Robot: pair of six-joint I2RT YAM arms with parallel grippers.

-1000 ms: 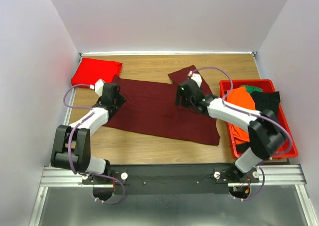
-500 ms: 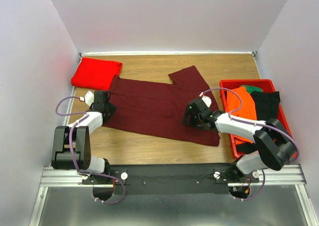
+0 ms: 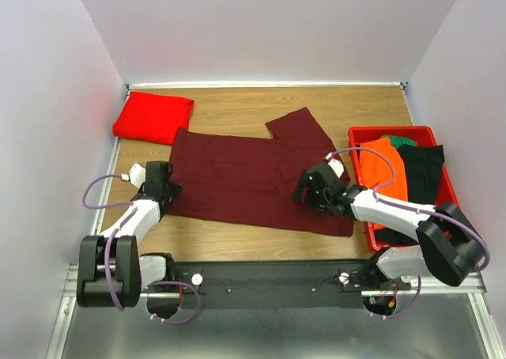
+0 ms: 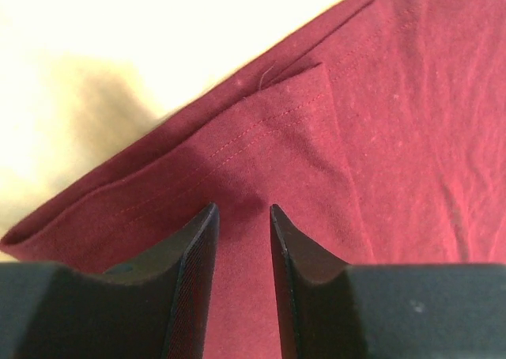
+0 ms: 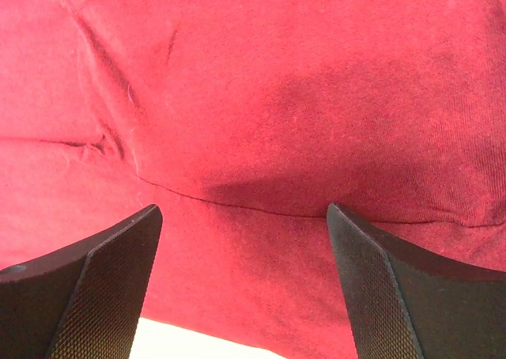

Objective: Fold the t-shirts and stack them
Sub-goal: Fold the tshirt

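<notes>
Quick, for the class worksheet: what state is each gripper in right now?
Left gripper: open, jaws narrowly apart at the large dark maroon cloth t-shirt's hem.
Right gripper: open wide over the same shirt, holding nothing.

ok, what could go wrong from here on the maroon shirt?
1. The left gripper sits narrow at a doubled-over hem of the maroon t-shirt: it may pinch one layer only, or slip off.
2. The right gripper is wide open over a crease: it could grab a bunch, skewing the fold.
</notes>
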